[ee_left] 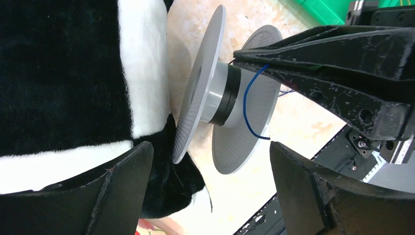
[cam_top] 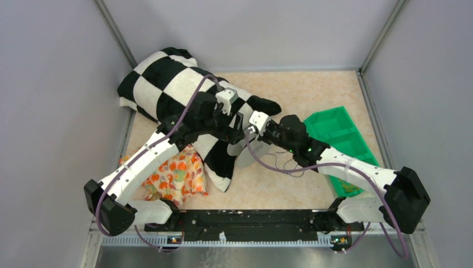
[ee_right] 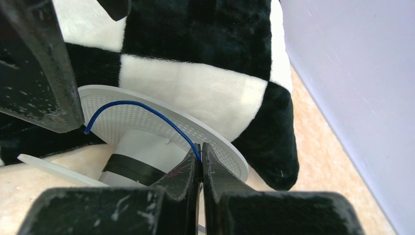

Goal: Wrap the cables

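A grey spool with two flanges and a white core with a black band lies against the checkered cloth; it also shows from above. The cable is a thin blue wire curving over the spool's outer flange. My right gripper is shut on this wire right at the flange edge; its fingers show in the left wrist view. My left gripper is open and empty, its jaws wide on either side of the spool's lower rim. More thin wire trails on the table.
A black-and-white checkered cloth lies at the back left, partly under the left arm. An orange flowered cloth lies at the front left. A green bin stands at the right. Grey walls close in both sides.
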You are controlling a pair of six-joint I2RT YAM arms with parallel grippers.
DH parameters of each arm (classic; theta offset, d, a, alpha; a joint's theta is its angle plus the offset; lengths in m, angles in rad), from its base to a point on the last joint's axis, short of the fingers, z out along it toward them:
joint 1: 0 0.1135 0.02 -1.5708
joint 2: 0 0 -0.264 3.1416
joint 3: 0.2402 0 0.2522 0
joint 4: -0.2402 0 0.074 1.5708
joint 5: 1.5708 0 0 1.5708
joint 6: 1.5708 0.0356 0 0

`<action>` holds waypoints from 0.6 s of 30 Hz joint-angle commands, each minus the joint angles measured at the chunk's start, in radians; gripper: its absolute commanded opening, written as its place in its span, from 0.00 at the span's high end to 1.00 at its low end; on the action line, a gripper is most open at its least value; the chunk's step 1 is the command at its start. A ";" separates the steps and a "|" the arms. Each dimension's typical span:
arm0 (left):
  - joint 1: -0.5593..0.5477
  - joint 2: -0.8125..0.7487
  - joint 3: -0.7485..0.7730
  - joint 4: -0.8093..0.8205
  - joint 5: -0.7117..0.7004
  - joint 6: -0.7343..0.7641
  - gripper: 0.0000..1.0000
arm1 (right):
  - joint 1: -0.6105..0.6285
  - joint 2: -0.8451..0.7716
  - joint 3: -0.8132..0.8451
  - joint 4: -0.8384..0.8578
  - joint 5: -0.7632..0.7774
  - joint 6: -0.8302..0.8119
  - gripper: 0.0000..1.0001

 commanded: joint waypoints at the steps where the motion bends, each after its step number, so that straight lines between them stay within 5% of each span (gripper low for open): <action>1: 0.021 -0.023 -0.015 0.035 0.007 -0.019 0.05 | 0.014 0.007 0.037 -0.029 0.017 -0.091 1.00; 18: 0.075 -0.018 -0.042 0.066 0.072 -0.064 0.04 | 0.014 -0.011 0.082 -0.082 -0.018 -0.431 1.00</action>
